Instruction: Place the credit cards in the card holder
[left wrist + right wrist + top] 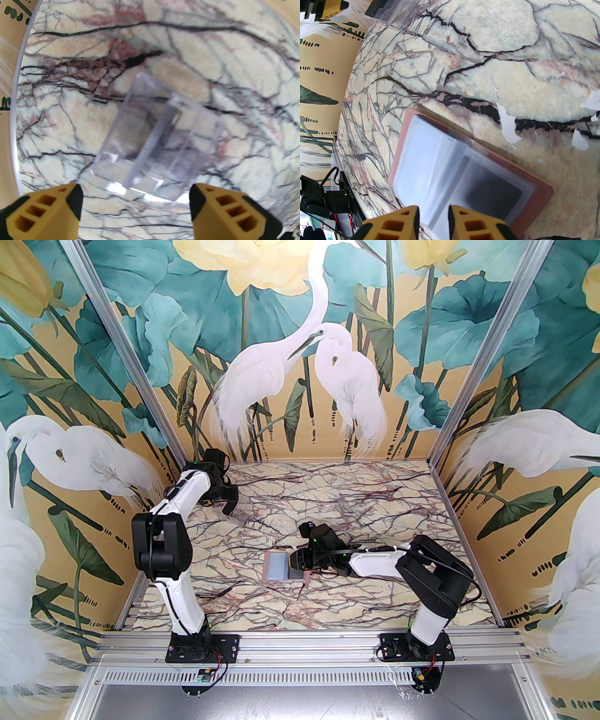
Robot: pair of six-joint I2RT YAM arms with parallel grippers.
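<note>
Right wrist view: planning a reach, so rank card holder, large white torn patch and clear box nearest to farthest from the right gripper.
From the right gripper:
1. card holder, at its fingertips.
2. large white torn patch, middle right.
3. clear box, far upper left.

Room btwn box & holder (well apart).

Robot lab booth, aluminium frame, heron-mural walls, marble-print table
</note>
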